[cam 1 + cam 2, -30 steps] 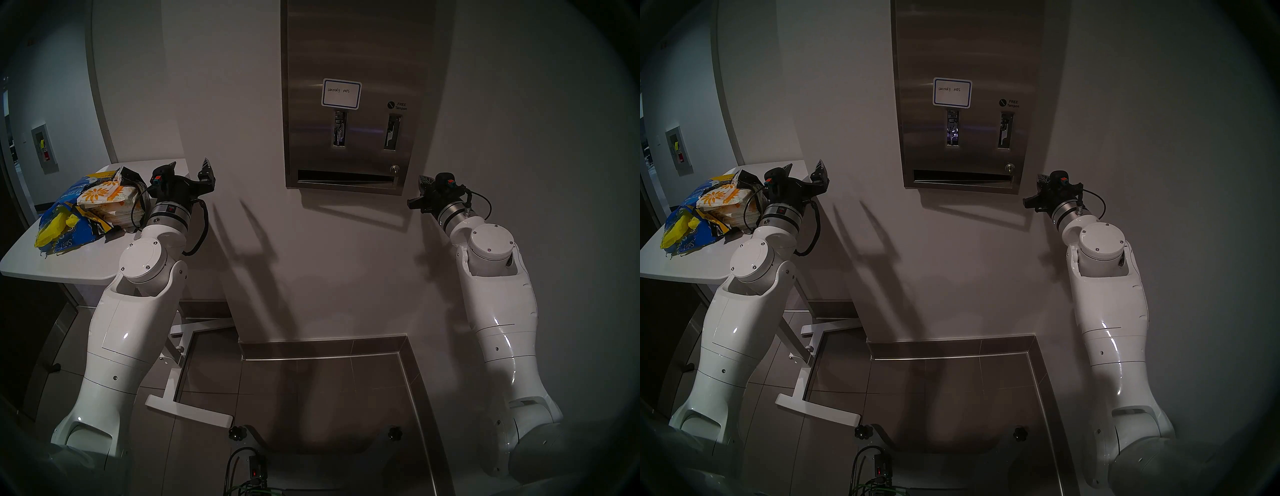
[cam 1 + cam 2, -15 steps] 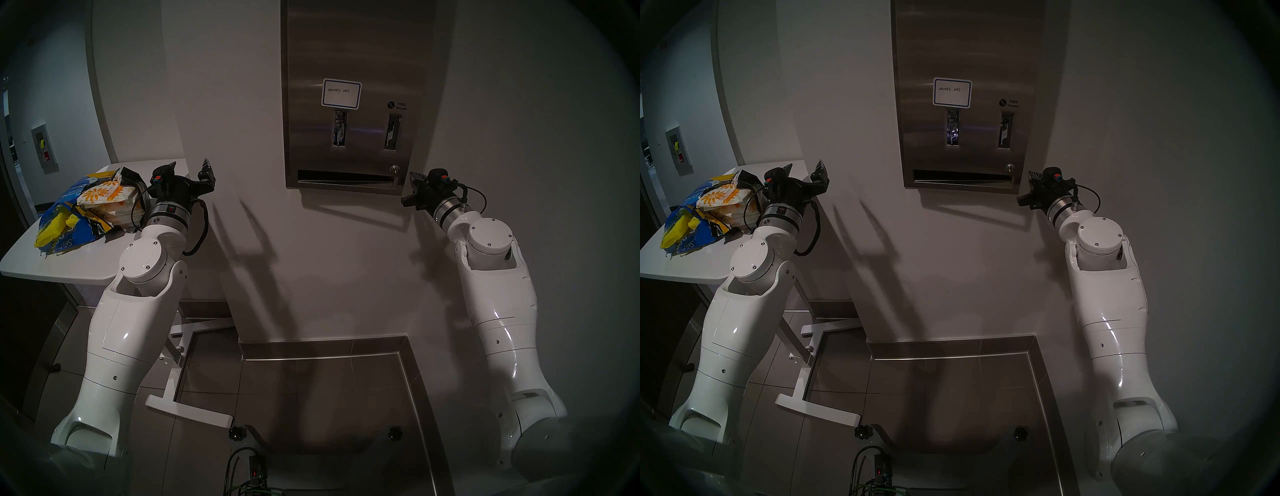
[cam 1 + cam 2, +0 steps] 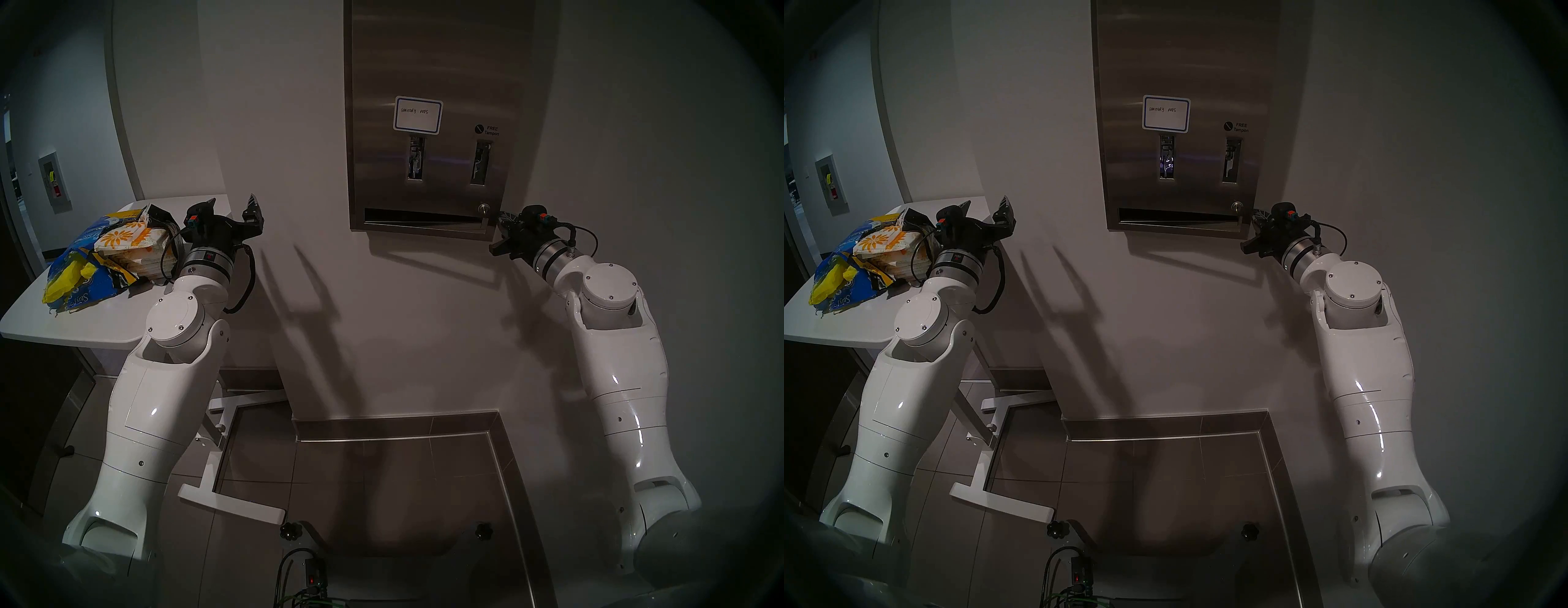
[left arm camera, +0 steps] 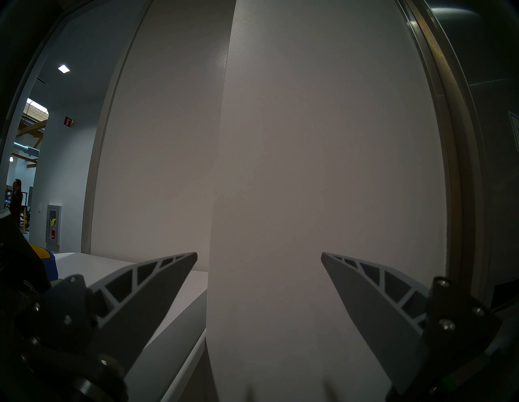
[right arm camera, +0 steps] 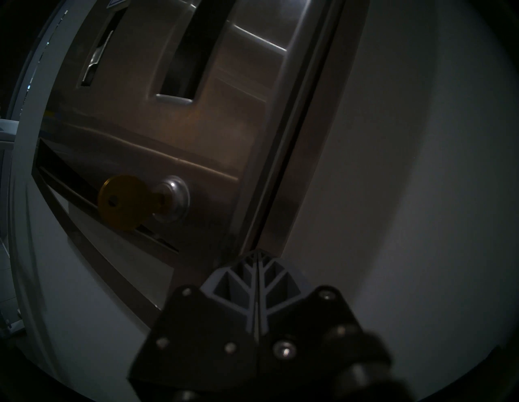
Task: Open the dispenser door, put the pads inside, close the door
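Dispenser door (image 3: 428,76) is shut on the wall-mounted dispenser (image 5: 283,157), its long axis vertical; one key (image 5: 123,202) sits in the lock. Right tool (image 5: 257,255), closed and empty, is at the door's lower right edge, nearer than the open, empty left tool (image 3: 233,208). Pads (image 3: 127,242), stacked and uncountable, lie on the desk (image 3: 85,327).

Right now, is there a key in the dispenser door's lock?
Yes, the right wrist view shows a brass-coloured key sticking out of the round lock on the dispenser door.

Steel dispenser door (image 3: 428,114) shut; flower-print pads (image 3: 127,242) stacked on table
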{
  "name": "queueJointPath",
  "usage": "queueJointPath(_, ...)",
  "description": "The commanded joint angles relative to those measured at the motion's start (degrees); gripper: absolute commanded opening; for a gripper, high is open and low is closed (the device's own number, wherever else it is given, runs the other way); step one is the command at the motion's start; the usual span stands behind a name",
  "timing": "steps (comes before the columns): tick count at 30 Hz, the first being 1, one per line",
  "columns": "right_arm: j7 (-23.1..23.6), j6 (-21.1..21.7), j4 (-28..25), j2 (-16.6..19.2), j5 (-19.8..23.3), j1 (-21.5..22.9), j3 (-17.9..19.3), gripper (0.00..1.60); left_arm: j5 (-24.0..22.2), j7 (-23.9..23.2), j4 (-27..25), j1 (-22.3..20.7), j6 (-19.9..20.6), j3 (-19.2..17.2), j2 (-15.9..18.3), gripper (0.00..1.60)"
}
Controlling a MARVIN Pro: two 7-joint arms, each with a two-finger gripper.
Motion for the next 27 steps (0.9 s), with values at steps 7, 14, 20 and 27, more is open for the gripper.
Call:
queueJointPath(7,6.0,2.0,-6.1,3.5,1.8,-0.5,1.7,0.00,0.0,0.0,-1.5,-1.9,-0.6,-0.4,0.0,1.60)
queueJointPath(14,10.9,3.9,-8.7,5.7,3.8,-2.6,4.0,0.00,0.0,0.0,-1.5,-1.9,-0.6,-0.4,0.0,1.60)
queueJointPath(20,14.6,5.3,-10.7,8.2,4.7,-5.3,7.0,0.00,0.0,0.0,-1.5,-1.9,-0.6,-0.4,0.0,1.60)
queueJointPath(27,17.9,6.2,-11.6,9.7,6.0,-7.2,10.0,0.00,0.0,0.0,-1.5,-1.9,-0.6,-0.4,0.0,1.60)
